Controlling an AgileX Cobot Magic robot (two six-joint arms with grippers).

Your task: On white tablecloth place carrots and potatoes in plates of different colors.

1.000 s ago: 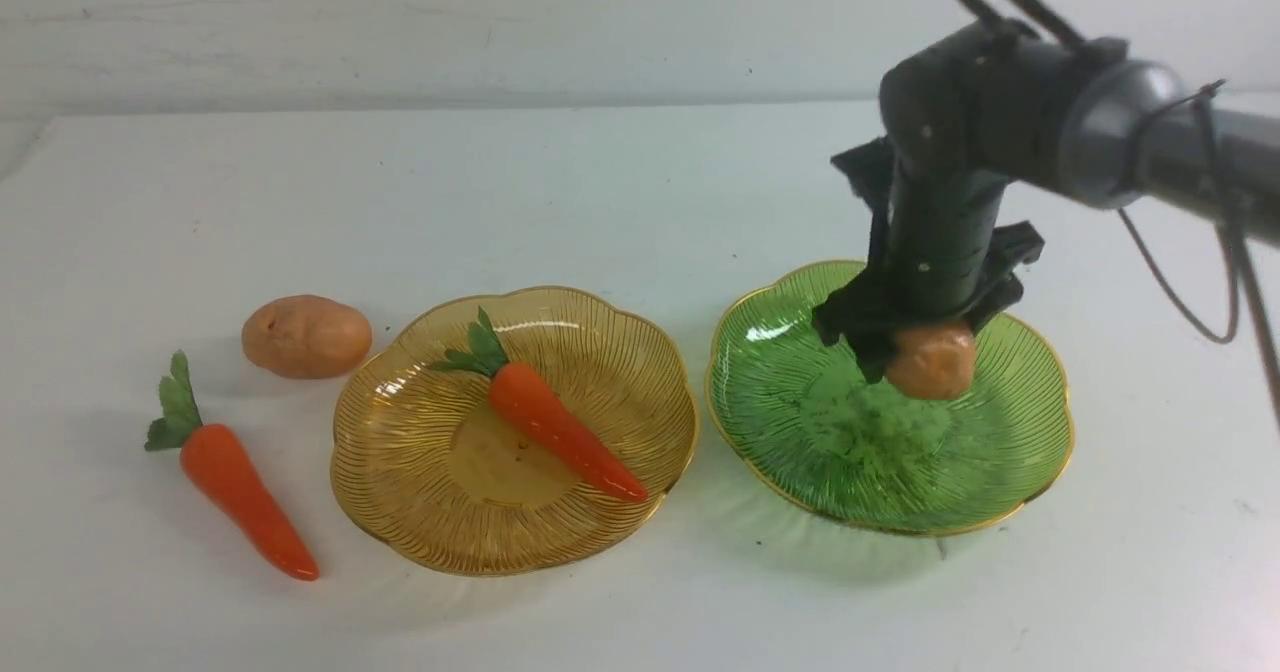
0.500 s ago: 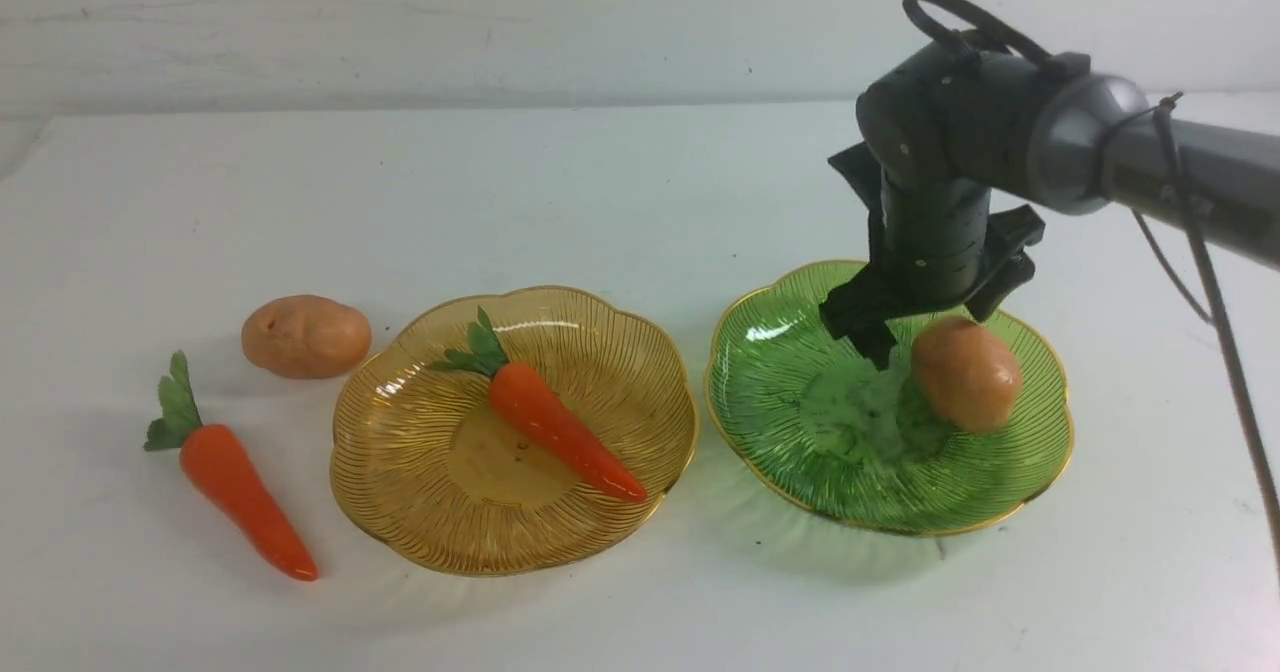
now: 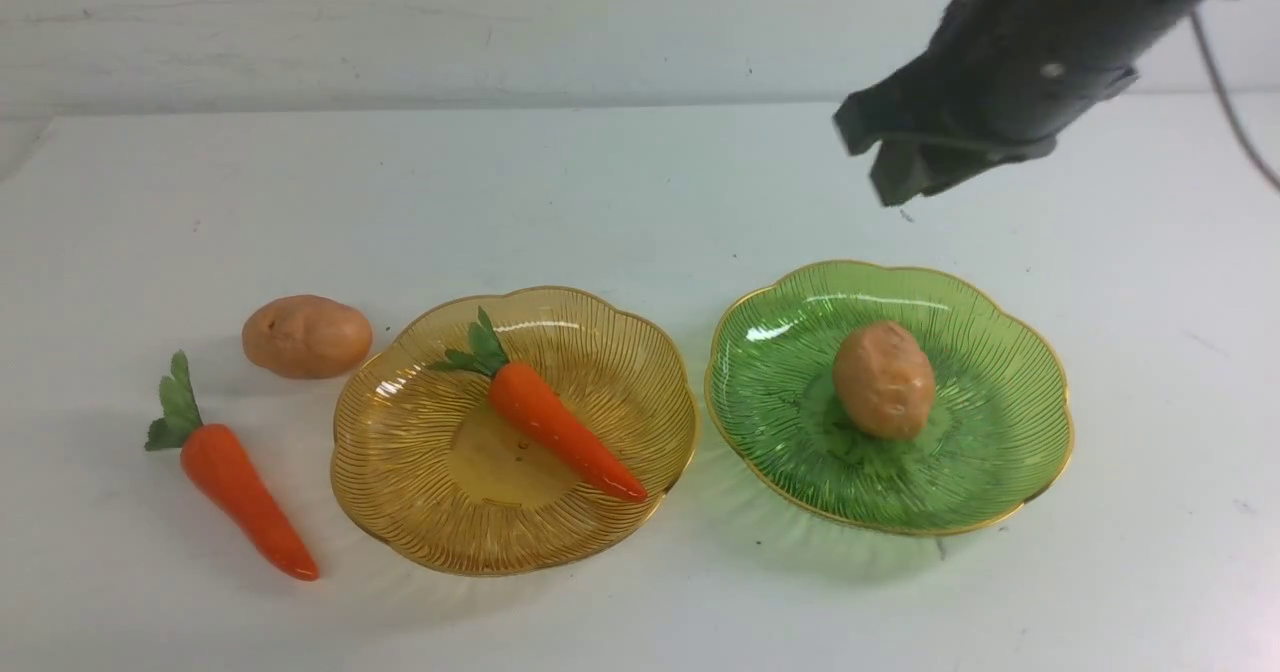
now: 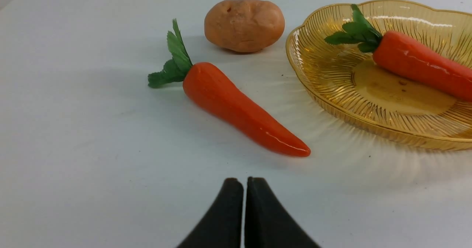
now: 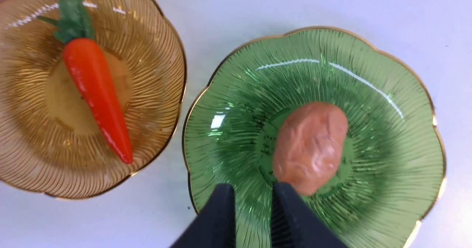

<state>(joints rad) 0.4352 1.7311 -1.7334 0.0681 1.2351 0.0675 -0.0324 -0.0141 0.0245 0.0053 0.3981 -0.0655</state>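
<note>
Right jaws now high above potato (image 3: 884, 380)

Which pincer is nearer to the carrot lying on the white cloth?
Left. The left pincer is held above the cloth, short of this carrot; the right pincer hangs high above the green plate, far from it.

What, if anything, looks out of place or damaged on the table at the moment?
Nothing is damaged or spilled. Only a carrot and a potato lie loose on the cloth, left of the amber plate, outside any plate.
</note>
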